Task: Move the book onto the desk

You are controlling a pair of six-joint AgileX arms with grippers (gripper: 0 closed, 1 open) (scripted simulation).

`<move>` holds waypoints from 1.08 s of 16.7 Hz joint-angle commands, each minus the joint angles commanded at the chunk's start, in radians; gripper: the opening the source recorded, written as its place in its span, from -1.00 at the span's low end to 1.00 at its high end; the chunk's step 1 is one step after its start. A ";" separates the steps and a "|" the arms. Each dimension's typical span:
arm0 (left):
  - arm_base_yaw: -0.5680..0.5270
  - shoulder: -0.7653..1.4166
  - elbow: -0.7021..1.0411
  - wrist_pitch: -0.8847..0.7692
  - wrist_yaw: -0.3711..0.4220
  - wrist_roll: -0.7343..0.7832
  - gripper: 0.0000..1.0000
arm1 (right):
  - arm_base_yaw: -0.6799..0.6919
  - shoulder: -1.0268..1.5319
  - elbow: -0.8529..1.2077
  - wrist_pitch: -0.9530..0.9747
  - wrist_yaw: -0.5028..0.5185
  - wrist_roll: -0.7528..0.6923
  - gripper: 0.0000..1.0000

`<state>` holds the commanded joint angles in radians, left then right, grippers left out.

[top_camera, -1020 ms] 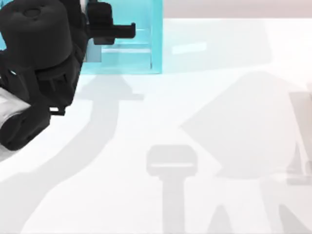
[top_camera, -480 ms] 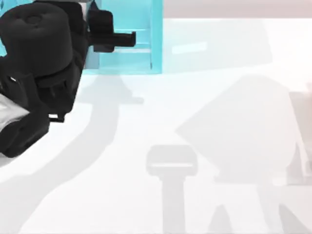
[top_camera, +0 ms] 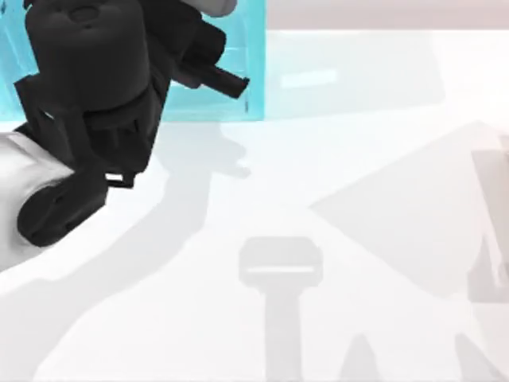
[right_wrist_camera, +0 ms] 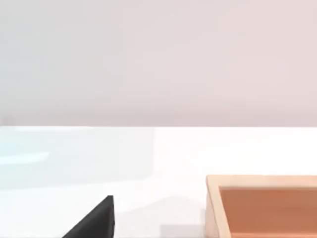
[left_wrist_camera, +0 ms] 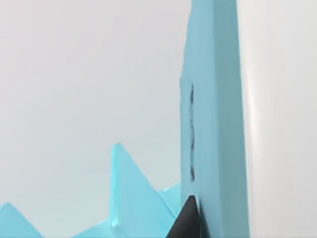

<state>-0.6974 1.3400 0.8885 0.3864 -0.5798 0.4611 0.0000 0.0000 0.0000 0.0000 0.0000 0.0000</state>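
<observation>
the left arm [top_camera: 87,111] reached in from the top view's left edge to the far left corner of the desk [top_camera: 334,207], a glossy white top crossed by grey shadows. its dark bulk lay over the teal shelf unit [top_camera: 256,64], which stood at the desk's far edge. the left gripper [top_camera: 227,76] pointed toward the top view's far edge, its black tip just at the shelf unit's right-hand wall.

in the left wrist view a tall, flat teal slab [left_wrist_camera: 215,114] stood on edge close before the camera, with faint dark marks down its narrow face. one black fingertip [left_wrist_camera: 185,220] touched the foot of that slab. lower teal panels [left_wrist_camera: 124,198] with pointed outlines rose beside it against a pale background. whether that slab was the book or a wall of the shelf unit could not be told, so the book's place relative to the claw could not be fixed; nor could it be told whether the left claw was spread, pressed together or pinching anything.

in the right wrist view a black finger [right_wrist_camera: 96,223] of the right gripper hung above the white desk, with a shallow wooden tray [right_wrist_camera: 262,181] with an orange-brown floor lying nearby. from that single finger the right claw's state could not be told either.
</observation>
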 joint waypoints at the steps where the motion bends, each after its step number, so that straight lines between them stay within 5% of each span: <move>1: -0.013 0.014 0.012 -0.005 -0.008 0.097 -1.00 | 0.000 0.000 0.000 0.000 0.000 0.000 1.00; 18: -0.288 0.513 0.204 -0.195 -0.294 2.233 -1.00 | 0.000 0.000 0.000 0.000 0.000 0.000 1.00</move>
<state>-0.9851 1.8528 1.0921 0.1916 -0.8733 2.6940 0.0000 0.0000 0.0000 0.0000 0.0000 0.0000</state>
